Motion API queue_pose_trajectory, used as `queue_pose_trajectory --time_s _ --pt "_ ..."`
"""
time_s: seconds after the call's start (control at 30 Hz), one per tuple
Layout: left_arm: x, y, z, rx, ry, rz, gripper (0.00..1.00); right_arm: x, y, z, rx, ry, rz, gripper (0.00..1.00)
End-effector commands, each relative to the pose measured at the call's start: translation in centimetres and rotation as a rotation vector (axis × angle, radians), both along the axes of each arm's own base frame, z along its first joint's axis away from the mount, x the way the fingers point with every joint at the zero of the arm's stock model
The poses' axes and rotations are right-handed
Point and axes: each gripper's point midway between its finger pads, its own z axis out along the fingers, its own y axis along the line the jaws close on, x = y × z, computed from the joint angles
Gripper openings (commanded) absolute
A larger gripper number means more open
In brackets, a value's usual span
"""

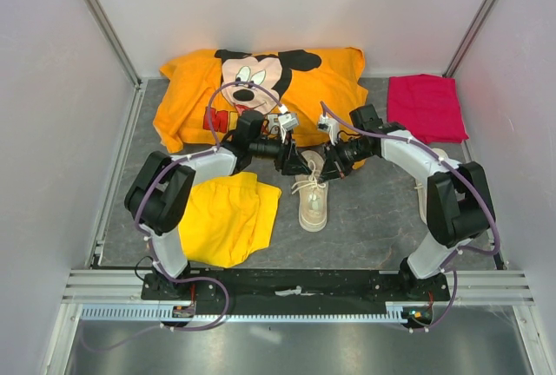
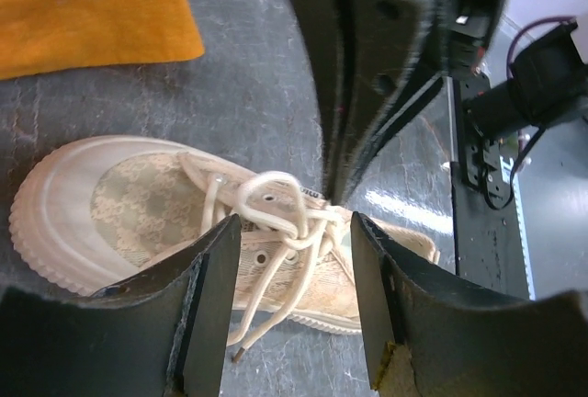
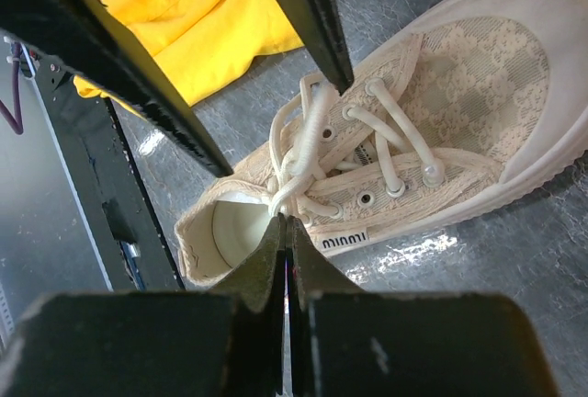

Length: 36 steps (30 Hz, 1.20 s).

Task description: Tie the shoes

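Left jaws: spread apart, one pad on either side of the shoe's lacing. They touch neither the laces nor the upper in the left wrist view.
Right jaws: pressed flat together, with the tips down among the lace loops by the shoe's mouth. I cannot tell whether a strand is caught between them.
Desk: a dark grey mottled desk [image 1: 373,219] carries everything. A black base rail [image 1: 295,284] runs along its near edge, where both arms are bolted.
Room: pale plain walls [image 1: 261,2] close in the back and both sides, and silver metal frame posts [image 1: 104,23] stand at the corners.
Cloth at the back: a large orange T-shirt printed with a cartoon mouse face [image 1: 330,80] lies spread out. A folded magenta cloth [image 1: 426,106] lies to its right, apart from it.
Cloth at the front: crumpled yellow shorts [image 1: 226,219] lie near the left arm, just beside the shoe.
Shoe: a cream-beige lace-patterned low-top sneaker with a pale rubber toe cap [image 1: 313,206] stands upright mid-desk. Its toe points toward the orange shirt and its heel opening toward the rail.
Laces: the thin white laces [image 3: 317,117] sit in loose loops over the tongue, directly under both sets of jaws, which meet above them from opposite sides.
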Motion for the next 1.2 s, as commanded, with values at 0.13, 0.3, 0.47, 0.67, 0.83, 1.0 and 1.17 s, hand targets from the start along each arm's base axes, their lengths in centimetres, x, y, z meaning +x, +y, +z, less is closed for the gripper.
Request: queue_pose_trajectory --time_s 0.13,0.3,0.47,0.67,0.83,1.0,1.17 --pt "0.4 -1.4 -0.4 -0.004 0.053 0.043 0.57 0.1 0.4 1.6 0.033 -0.057 0.005 0.0" --pt "0.5 -1.9 -0.8 -0.004 0.086 0.062 0.57 -0.2 0.3 1.5 0.028 -0.055 0.007 0.0" --pt "0.9 -2.4 -1.1 -0.007 0.108 0.075 0.39 -0.5 0.0 1.4 0.02 -0.064 0.015 0.0" --pt "1.1 -1.7 -0.9 -0.01 0.101 0.084 0.01 -1.2 -1.2 0.9 -0.033 -0.072 0.025 0.0" --pt "2.4 -0.4 -0.2 -0.021 0.086 0.117 0.02 -1.7 -2.2 0.6 -0.06 -0.084 0.038 0.0" --pt "2.9 0.2 -0.3 -0.013 0.076 0.127 0.02 -2.0 -2.5 0.2 -0.074 -0.08 0.055 0.0" --pt "2.9 0.4 -0.4 -0.003 0.07 0.129 0.02 -3.0 -3.3 -0.4 -0.103 -0.087 0.106 0.0"
